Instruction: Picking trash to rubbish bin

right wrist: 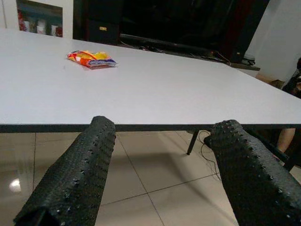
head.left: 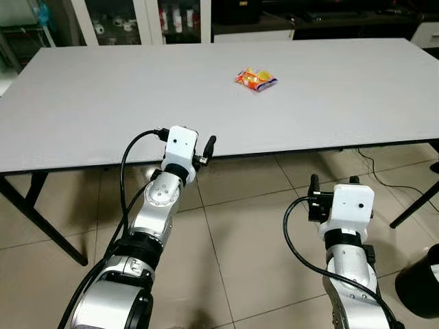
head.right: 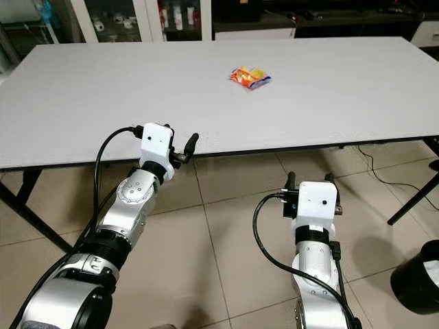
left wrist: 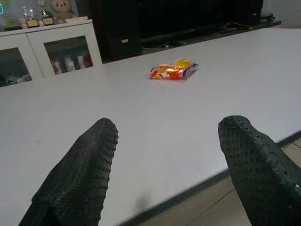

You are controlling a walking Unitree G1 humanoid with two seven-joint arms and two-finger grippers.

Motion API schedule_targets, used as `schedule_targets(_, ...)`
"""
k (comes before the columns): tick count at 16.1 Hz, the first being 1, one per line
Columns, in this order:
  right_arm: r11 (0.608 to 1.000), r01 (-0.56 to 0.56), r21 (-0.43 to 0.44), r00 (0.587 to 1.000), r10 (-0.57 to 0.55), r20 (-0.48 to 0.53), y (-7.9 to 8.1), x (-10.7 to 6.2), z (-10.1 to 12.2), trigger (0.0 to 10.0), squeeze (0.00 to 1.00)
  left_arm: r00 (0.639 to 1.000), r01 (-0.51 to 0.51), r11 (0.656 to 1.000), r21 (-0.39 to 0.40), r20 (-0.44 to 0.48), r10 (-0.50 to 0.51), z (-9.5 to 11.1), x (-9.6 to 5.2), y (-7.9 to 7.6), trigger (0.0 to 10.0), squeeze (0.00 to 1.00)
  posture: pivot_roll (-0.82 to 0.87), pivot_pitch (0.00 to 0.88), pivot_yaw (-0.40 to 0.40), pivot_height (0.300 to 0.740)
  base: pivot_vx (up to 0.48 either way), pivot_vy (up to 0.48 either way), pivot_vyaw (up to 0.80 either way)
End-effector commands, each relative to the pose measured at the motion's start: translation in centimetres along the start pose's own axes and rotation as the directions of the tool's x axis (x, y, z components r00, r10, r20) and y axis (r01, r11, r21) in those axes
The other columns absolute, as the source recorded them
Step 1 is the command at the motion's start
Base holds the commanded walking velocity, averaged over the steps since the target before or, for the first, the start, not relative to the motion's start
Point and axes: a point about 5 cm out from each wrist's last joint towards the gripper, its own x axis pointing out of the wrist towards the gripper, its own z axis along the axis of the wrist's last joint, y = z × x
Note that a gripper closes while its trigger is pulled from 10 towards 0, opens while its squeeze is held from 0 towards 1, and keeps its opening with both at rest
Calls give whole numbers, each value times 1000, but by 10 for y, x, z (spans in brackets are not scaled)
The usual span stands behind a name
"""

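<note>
While the snack wrapper (head.left: 256, 79) lies flat on the far half of the grey table (head.left: 96, 103), roughly mid-width & a bit to the robot's right, both arms sit short of it. Wrapper is orange/yellow/red w/ a blue edge, crumpled, nothing touching it, well apart from both grippers.

Left gripper (left wrist: 164, 165) is at the table's near edge, just over it, pointing toward the wrapper; fingers (left wrist: 84, 169) spread wide, nothing between them. Left wrist view has the wrapper (left wrist: 173, 69) framed between the two fingers, farther back on the tabletop.

Right gripper (right wrist: 160, 174) is held level with the left, in front of the table & above the edge level, over the tiled floor (head.left: 247, 226). Its fingers (right wrist: 75, 174) also spread apart, holding nothing. Right wrist view looks at the table edge w/ the wrapper (right wrist: 91, 59) up on top, off toward the left arm's side.

Black bin (head.left: 420, 282) stands on the floor at the robot's far right, near a table leg (head.left: 415, 204). Glass-front cabinets (head.left: 137, 20) behind the table; contents too small to tell.
</note>
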Motion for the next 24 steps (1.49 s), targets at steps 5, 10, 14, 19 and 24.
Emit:
schedule_targets(5,999,26,-21,999,-25,36,-6,1,7,10000,0,999,18,1000,-15,32,-18,9,4,-3,10000,0,90,70,-3,740,292,0,0)
schedule_targets(10,999,22,-29,999,-21,39,-6,0,7,10000,0,999,23,1000,-17,28,-23,9,4,-4,10000,0,86,70,-4,740,300,0,0)
schedule_targets(14,999,23,-29,999,-22,43,-6,0,9,10000,0,999,24,1000,-19,29,-23,9,3,-4,10000,0,86,72,-3,740,333,0,0)
schedule_targets(19,999,30,-30,999,-29,45,-7,0,9,10000,0,999,32,999,-20,17,-32,8,4,-3,10000,0,82,73,1,740,344,0,0)
schedule_targets(24,999,40,-22,998,-39,44,-7,0,9,10000,0,999,35,999,-22,12,-35,7,4,-4,10000,0,80,75,0,740,342,0,0)
